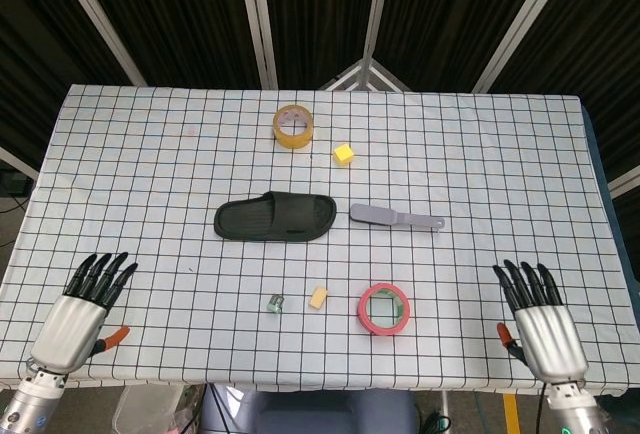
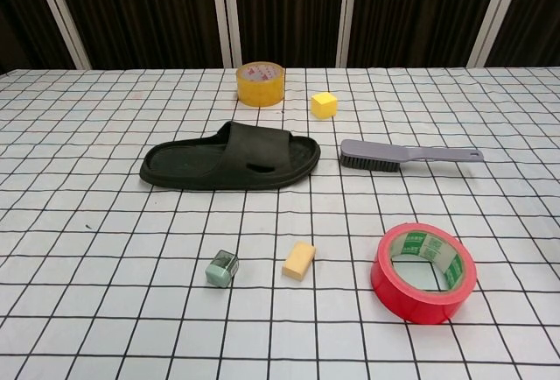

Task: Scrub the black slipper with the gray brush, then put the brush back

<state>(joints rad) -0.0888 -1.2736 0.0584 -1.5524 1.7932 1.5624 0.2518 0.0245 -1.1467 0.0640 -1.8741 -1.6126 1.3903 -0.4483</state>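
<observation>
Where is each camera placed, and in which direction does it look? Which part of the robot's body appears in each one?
Head view: high above the near edge, looking steeply down at the whole checkered table; the left hand and right hand show at the bottom corners, fingers spread, holding nothing.
Chest view: lower, but well above the table top, looking forward and down across it toward the dark curtain; no part of the robot shows.
Shared: the black slipper, gray brush, red tape, yellow tape.
</observation>
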